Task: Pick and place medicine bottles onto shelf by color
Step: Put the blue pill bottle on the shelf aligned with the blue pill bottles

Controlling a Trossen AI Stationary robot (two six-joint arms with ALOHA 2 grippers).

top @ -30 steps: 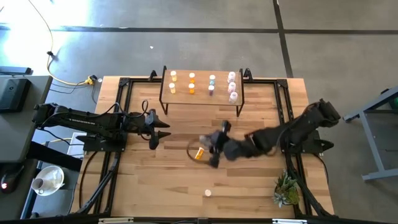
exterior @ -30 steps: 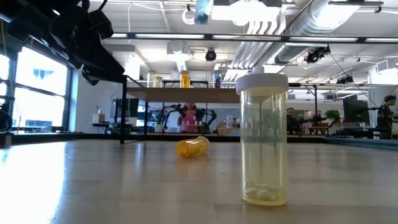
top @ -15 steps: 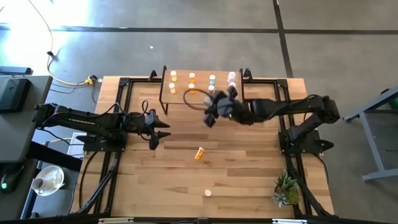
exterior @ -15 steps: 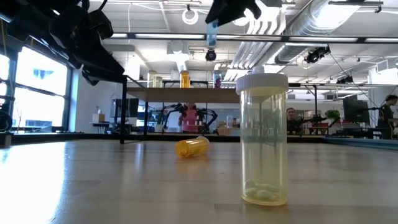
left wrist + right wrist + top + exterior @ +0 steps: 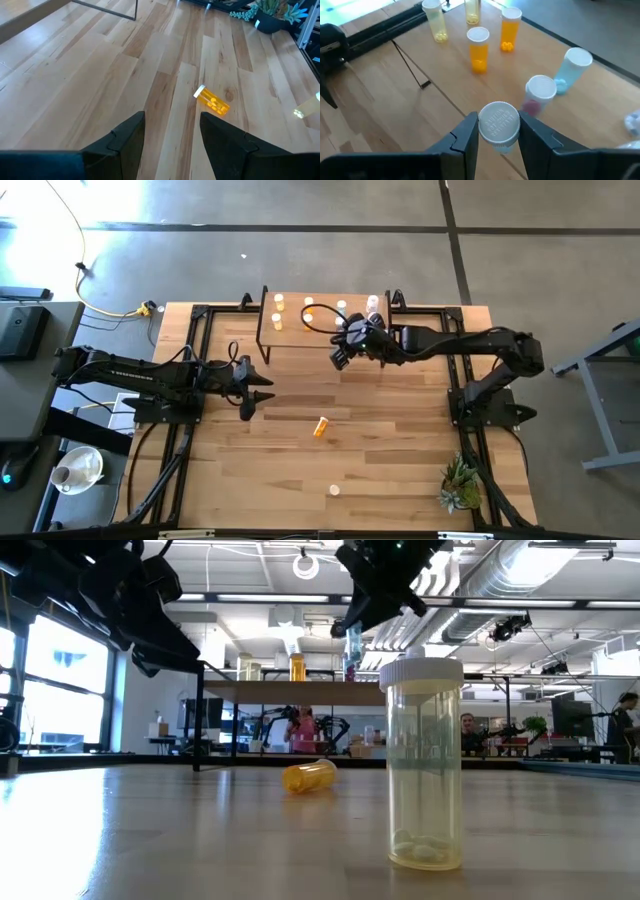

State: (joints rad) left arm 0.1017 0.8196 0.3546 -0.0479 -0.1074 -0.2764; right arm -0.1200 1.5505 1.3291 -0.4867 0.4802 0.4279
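Observation:
My right gripper (image 5: 345, 343) hovers over the near edge of the light-wood shelf (image 5: 290, 332), shut on a pale blue bottle with a white cap (image 5: 499, 122), also seen in the low view (image 5: 353, 640). On the shelf stand yellowish (image 5: 434, 20), orange (image 5: 479, 50), blue (image 5: 572, 67) and pink (image 5: 540, 95) bottles. An orange bottle (image 5: 320, 426) lies on its side at mid-table. A yellowish bottle (image 5: 335, 490) stands upright near the front edge. My left gripper (image 5: 262, 388) is open and empty at the table's left. My right gripper pinches the blue bottle at its white cap (image 5: 490, 131) between its two fingers (image 5: 467, 135), one on each side. The fingers come from above, slanting down. The bottle hangs roughly upright below them, cap up, lifted clear above the shelf.
A small potted plant (image 5: 460, 485) stands at the near right corner. Black arm-base frames (image 5: 190, 370) run along both sides of the table. Bare board shows at the shelf's near edge (image 5: 445, 85).
My right gripper has gone from mid-table, beside the lying orange bottle, toward the far edge to the shelf, carrying the blue bottle clear of the table. The orange bottle has stayed where it lay.

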